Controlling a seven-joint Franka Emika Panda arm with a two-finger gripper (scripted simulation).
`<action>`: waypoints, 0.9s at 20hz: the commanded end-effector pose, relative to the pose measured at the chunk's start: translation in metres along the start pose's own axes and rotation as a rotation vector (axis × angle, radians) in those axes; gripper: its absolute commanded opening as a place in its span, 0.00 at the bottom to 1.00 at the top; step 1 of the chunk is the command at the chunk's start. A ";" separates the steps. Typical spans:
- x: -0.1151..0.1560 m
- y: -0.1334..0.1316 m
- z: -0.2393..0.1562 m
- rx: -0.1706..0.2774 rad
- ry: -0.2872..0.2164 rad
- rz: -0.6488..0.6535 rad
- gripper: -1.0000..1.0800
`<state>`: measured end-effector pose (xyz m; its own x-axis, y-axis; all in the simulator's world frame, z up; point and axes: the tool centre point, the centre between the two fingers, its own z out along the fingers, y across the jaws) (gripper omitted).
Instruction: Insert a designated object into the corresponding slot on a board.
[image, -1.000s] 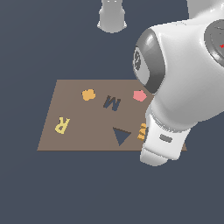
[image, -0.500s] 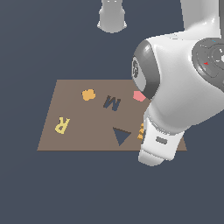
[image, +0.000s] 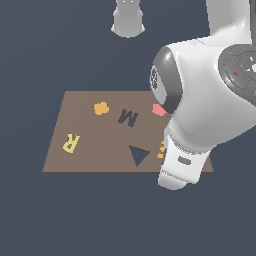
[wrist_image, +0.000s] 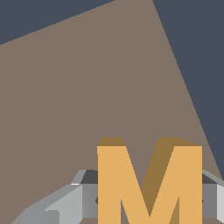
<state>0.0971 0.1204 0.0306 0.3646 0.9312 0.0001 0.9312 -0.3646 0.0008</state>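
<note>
The orange M (wrist_image: 109, 188) fills the near part of the wrist view, over the brown board (wrist_image: 78, 87). My gripper (wrist_image: 148, 199) is shut on it, with grey fingers (wrist_image: 65, 205) flush against both its outer sides. In the exterior view only a sliver of the M (image: 161, 149) shows beside my arm, to the exterior view's right of the triangular recess. The arm hides the gripper there. The dark M-shaped slot (image: 128, 117) lies empty near the middle of the board (image: 85, 160).
A dark triangular recess (image: 138, 155) sits near the board's front edge. A yellow R (image: 71, 142), a small orange blob (image: 101, 108) and a pink piece (image: 158, 110) lie on the board. The robot base (image: 128, 17) stands beyond the board.
The arm's upper links have swung slightly down and toward the exterior view's left. The orange sliver of the M stays at about the same spot.
</note>
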 end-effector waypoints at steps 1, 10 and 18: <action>0.000 0.000 0.000 0.000 0.000 0.000 0.00; -0.002 0.000 -0.002 0.001 -0.001 0.014 0.00; -0.015 0.005 -0.003 0.001 0.000 0.129 0.00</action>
<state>0.0958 0.1084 0.0332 0.4563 0.8898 -0.0006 0.8898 -0.4563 -0.0011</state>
